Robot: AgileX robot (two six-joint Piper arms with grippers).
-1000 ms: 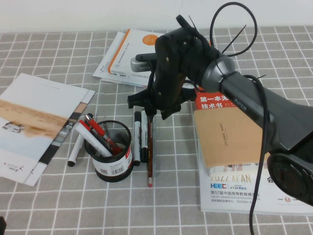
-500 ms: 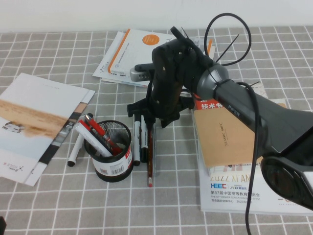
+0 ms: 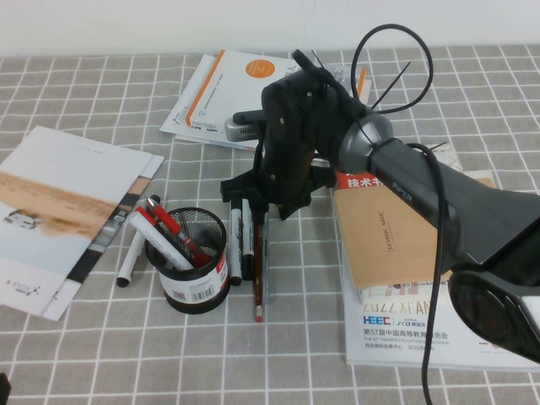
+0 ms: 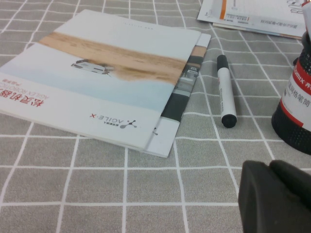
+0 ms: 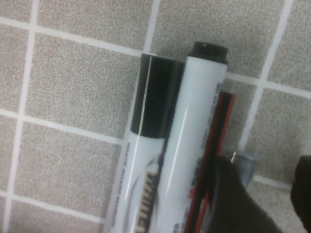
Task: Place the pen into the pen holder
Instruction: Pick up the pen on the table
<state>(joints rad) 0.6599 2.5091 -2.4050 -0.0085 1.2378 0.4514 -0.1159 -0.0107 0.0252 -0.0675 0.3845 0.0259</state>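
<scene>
Now the right gripper [image 3: 257, 196] has dropped lower over the row lying just right of the pen holder [image 3: 189, 261], jaws about half open and empty around the thin pen [image 5: 241, 162]. Two markers [image 3: 241, 240] and a dark red pencil [image 3: 258, 270] crowd it. The left gripper [image 4: 277, 196] sits parked; its state is unclear.

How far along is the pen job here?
Done: nothing; the pen lies on the table beside the markers, outside the pen holder. In hand: right gripper low over it, jaws open. Left gripper parked by the booklet. Left: grasp, lift, drop in.
</scene>
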